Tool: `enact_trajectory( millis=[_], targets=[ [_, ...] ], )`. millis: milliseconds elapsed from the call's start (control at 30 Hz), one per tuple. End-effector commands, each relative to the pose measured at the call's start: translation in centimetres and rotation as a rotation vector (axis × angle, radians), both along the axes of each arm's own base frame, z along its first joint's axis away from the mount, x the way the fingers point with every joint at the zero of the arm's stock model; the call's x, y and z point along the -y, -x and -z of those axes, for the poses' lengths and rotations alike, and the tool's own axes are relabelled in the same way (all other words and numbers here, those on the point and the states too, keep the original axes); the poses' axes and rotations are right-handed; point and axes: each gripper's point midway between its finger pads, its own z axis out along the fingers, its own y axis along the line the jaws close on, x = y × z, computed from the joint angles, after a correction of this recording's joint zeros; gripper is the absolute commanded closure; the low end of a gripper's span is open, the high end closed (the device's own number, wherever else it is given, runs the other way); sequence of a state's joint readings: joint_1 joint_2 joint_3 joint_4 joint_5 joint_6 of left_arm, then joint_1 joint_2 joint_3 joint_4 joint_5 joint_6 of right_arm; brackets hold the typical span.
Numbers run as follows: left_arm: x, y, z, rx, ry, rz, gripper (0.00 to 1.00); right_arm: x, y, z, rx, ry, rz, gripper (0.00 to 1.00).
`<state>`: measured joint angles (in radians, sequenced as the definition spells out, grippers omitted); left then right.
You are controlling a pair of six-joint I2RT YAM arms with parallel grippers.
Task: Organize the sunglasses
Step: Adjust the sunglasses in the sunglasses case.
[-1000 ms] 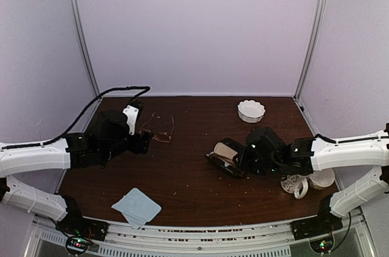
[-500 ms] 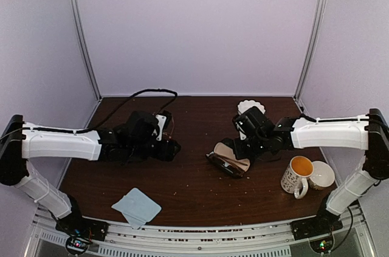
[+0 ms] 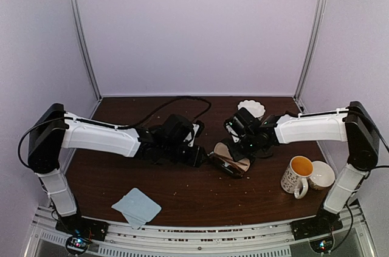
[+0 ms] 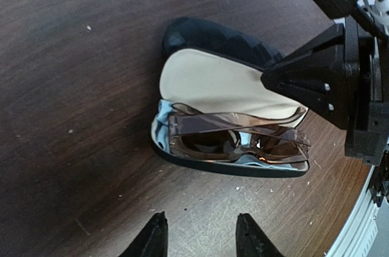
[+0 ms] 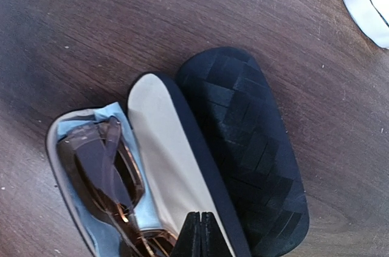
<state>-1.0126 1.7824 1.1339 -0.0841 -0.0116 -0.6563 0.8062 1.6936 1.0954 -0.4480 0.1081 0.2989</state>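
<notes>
Top view: case (image 3: 230,161) lies open at centre; L wrist: sunglasses (image 4: 237,141) sit inside on blue cloth (image 4: 159,124), left gripper (image 4: 202,236) fingers spread & empty, so brace base w/ them; R wrist: right gripper (image 5: 201,233) fingers pressed together over cream lid (image 5: 164,147), so push it shut slowly.

The top camera sits high behind my bases, looking down and forward over the whole table (image 3: 182,196). My left wrist camera hangs close above the open case (image 4: 213,81) with the sunglasses (image 4: 237,141) in it, at mid-frame. My right wrist camera looks down on that same case from another side, nearer.
</notes>
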Motion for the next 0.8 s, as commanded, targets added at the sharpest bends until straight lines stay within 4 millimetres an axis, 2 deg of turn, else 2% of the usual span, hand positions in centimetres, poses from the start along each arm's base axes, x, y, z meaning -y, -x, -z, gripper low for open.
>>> enact_trajectory(
  millis=[0,367,767],
  targets=[
    [2.1,0.4,0.2,-0.056,0.045,0.034,0.61,0.8,-1.2,0.3,0.022,0.061,-0.005,1.0],
    [3.6,0.9,2.8,-0.13,0.033,0.074,0.69,0.7,-0.4,2.0,-0.018,0.073,-0.045,1.0],
    [4.6,1.0,4.7,-0.159,0.019,0.102,0.71,-0.3,1.0,2.9,-0.093,0.006,-0.076,1.0]
  ],
)
